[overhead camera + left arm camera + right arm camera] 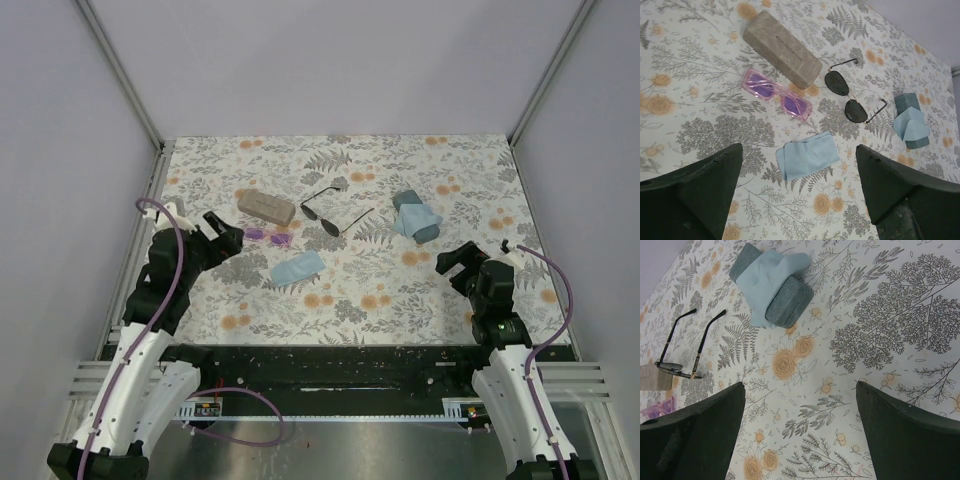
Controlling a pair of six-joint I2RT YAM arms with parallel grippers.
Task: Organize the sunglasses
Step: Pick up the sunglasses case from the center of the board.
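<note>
– Where the walls [330, 60] are plain grey, what covers the tabletop [400, 300]?
– Floral print. Thin wire-framed sunglasses [335, 213] lie centre, the purple-lensed pair [268, 236] just beside the beige case [266, 207]. Left claw [228, 236] and right claw [452, 265]: spread wide, empty.

The right gripper [800, 390] is shown with its two dark fingers [695, 440] spread wide at the lower corners, and the floral-printed table covering [900, 315] is seen between them. A grey-teal oblong case [790, 302] is laid near the top edge, with a light-blue folded cloth [770, 280] draped across it. Well apart to the left, thin black wire-framed sunglasses with dark lenses [671, 366] are set with temples unfolded. A beige case sliver [650, 381] and a purple-tinted piece [657, 407] are cut off by the left edge
</note>
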